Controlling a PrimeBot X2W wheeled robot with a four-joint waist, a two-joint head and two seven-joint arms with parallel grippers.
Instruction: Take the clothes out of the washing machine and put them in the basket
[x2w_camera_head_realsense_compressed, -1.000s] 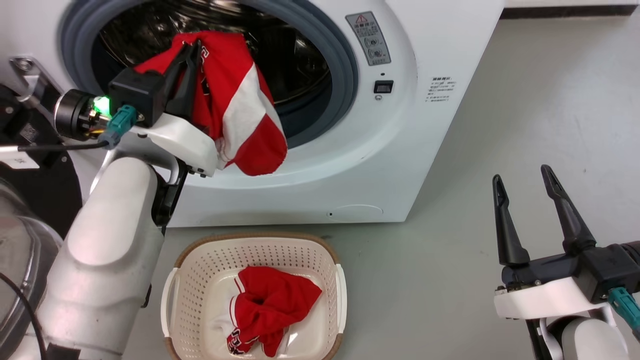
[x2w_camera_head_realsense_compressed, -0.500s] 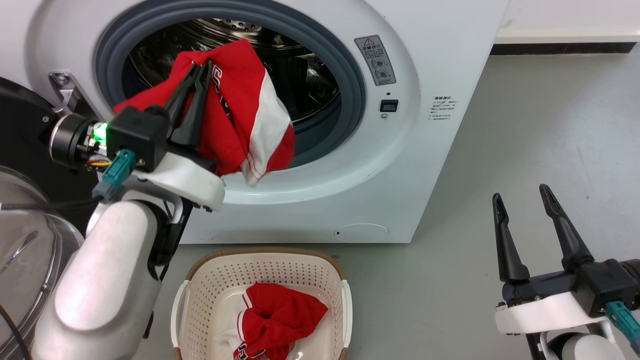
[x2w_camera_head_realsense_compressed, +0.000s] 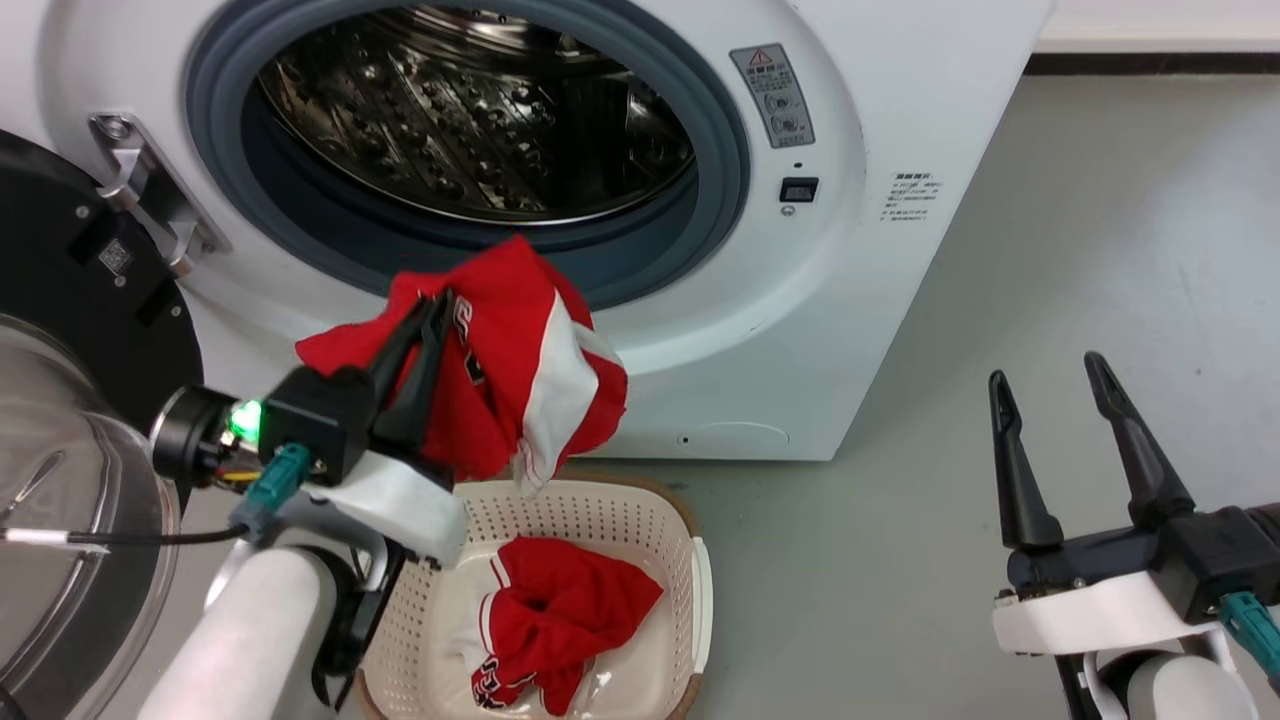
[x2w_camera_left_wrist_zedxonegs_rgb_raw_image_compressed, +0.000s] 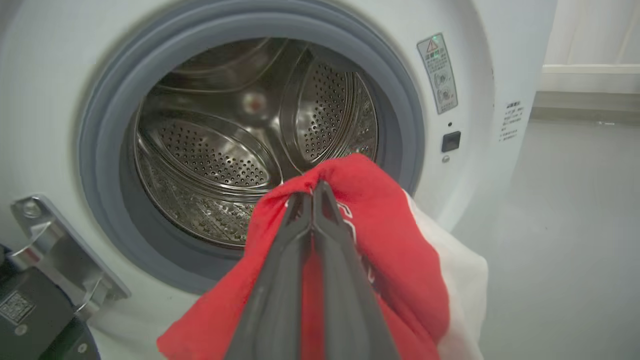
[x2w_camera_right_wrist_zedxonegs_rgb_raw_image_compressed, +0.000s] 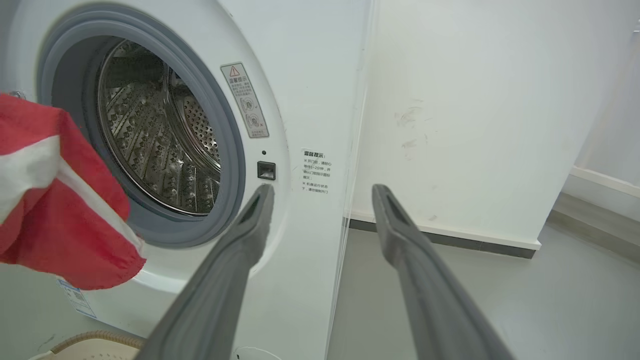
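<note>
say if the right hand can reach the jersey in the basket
Probably yes: the right hand is open and empty, only bare floor lies between it and the basket, and the jersey inside lies uncovered. The left hand holds another jersey near the back rim.

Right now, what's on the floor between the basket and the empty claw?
Nothing. In the head view, only bare grey floor lies between the basket and the open right claw.
</note>
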